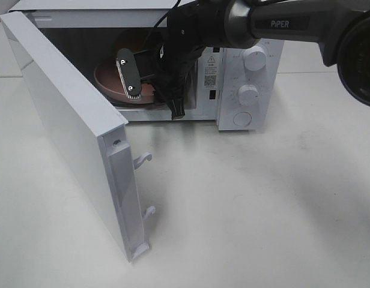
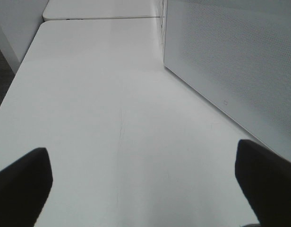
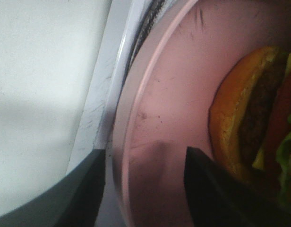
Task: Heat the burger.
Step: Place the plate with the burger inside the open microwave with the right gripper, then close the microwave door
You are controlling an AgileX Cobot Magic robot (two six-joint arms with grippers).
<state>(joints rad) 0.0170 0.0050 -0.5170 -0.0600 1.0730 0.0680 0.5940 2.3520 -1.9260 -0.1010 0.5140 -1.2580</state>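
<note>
The burger (image 1: pixel 131 41) sits on a round pink plate (image 1: pixel 107 81) inside the open white microwave (image 1: pixel 245 36). In the right wrist view the burger (image 3: pixel 259 123) shows its bun, patty, tomato and lettuce on the plate (image 3: pixel 174 94). My right gripper (image 1: pixel 152 93) reaches into the microwave and is open. Its jaws straddle the plate's front rim, one finger over the plate and one outside it (image 3: pixel 144 156). My left gripper (image 2: pixel 145 189) is open and empty over the bare table, and is out of the exterior view.
The microwave door (image 1: pixel 71 120) stands wide open toward the front left, its latch hooks (image 1: pixel 143 159) sticking out. Two knobs (image 1: pixel 255 59) are on the right panel. The door's outer face (image 2: pixel 230 56) stands close beside the left gripper.
</note>
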